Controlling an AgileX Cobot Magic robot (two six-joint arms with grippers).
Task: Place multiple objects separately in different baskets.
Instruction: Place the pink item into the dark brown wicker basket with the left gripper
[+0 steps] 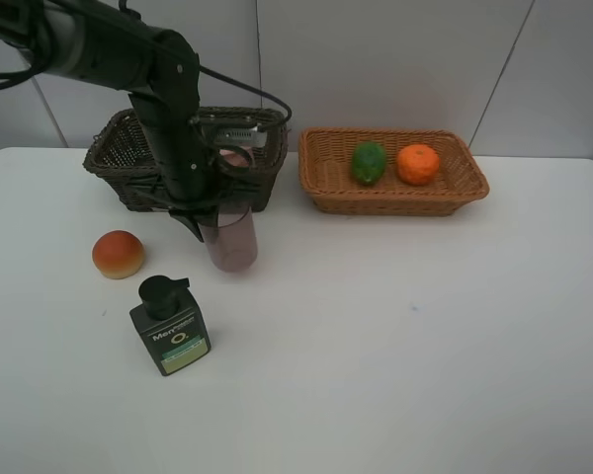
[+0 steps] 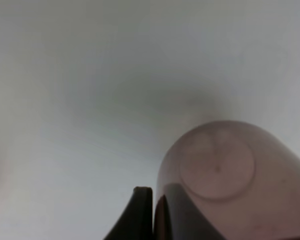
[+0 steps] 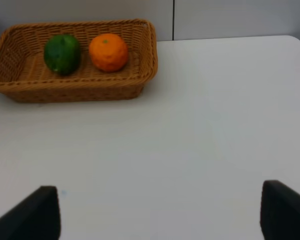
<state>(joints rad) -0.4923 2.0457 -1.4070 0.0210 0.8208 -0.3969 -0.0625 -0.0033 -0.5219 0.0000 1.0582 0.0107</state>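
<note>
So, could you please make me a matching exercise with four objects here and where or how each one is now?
1. lime
2. peach-like fruit
3. mauve cup
4. pump bottle

A. held by the left gripper
B. on the table, dark green with a black top
C. in the light basket
D. on the table, red-orange

Pairs: 1-C, 2-D, 3-A, 4-B.

Bright, even overhead light falls on the white table — shadows are faint and soft-edged. The left wrist view is heavily blurred, the mauve cup hazy and unfocused — the right wrist view is sharper.
</note>
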